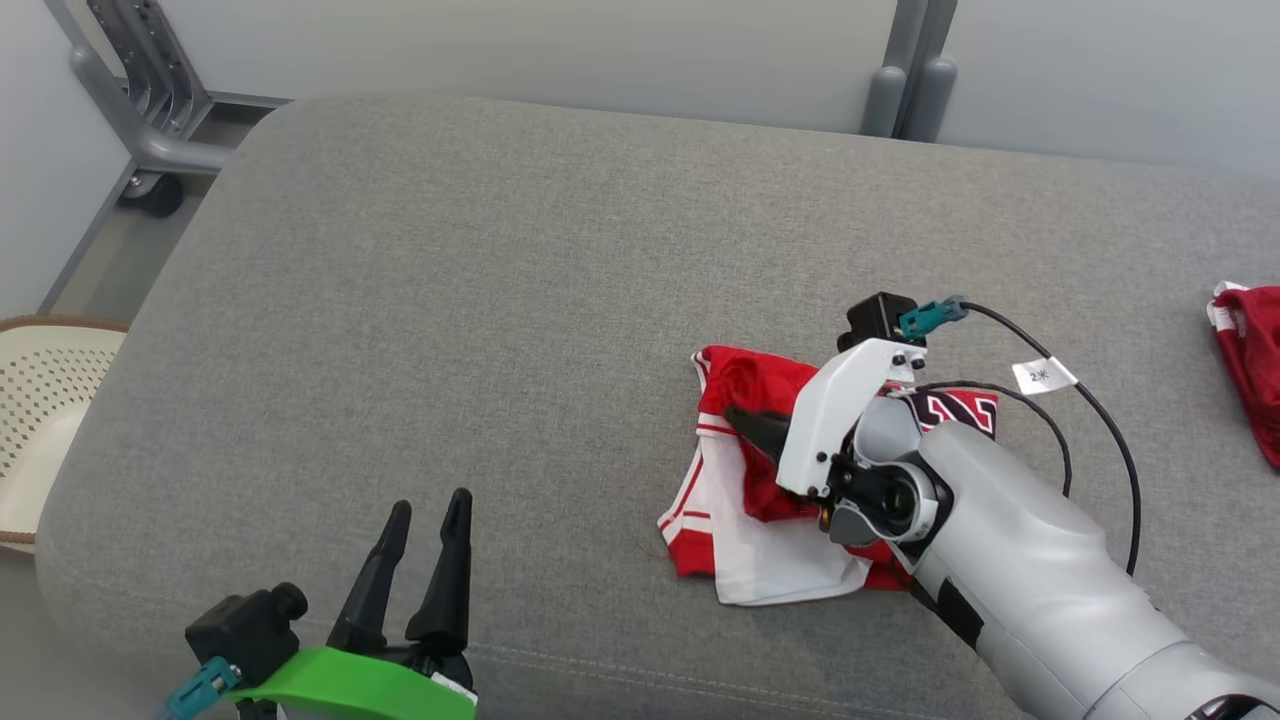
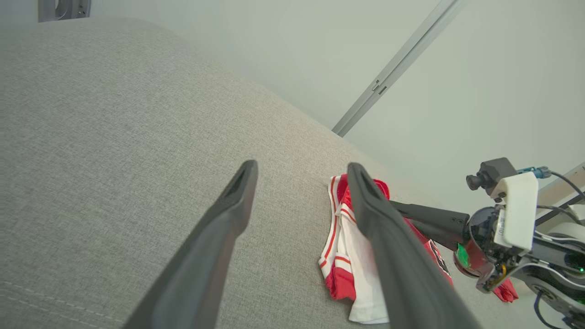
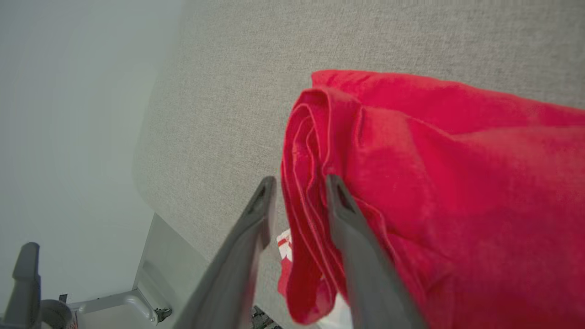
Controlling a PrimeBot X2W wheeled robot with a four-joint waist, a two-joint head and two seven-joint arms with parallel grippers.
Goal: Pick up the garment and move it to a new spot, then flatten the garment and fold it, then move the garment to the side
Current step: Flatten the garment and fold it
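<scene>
While a doubled red fold of the garment (image 3: 434, 160) lies between them, the fingers (image 3: 256, 219) of the right gripper (image 3: 300, 180) stand partly apart. The cloth seems to brush one finger, and a thin gap shows beside the other. That looks like a loose hold rather than a clamp, so the fabric's weight probably rests on the seat and not on the fingers. The gripper is pitched low over the heap and reaches in from the near right. I take that as working at the fold's edge, either setting it down or finding a place to spread it.

Around the gripper, the red-and-white garment sits bunched and uneven, not yet flattened. Its white panel is toward the near side and a black-printed patch is tucked under the forearm. It lies right of centre on the grey cushion (image 1: 450, 300), toward the near edge.

Well apart, at the near left, the left gripper (image 1: 429, 500) hovers with its fingers spread wide on nothing. It is likely parked clear until a second corner needs holding. Another red cloth (image 1: 1250, 360) lies at the far right edge.
</scene>
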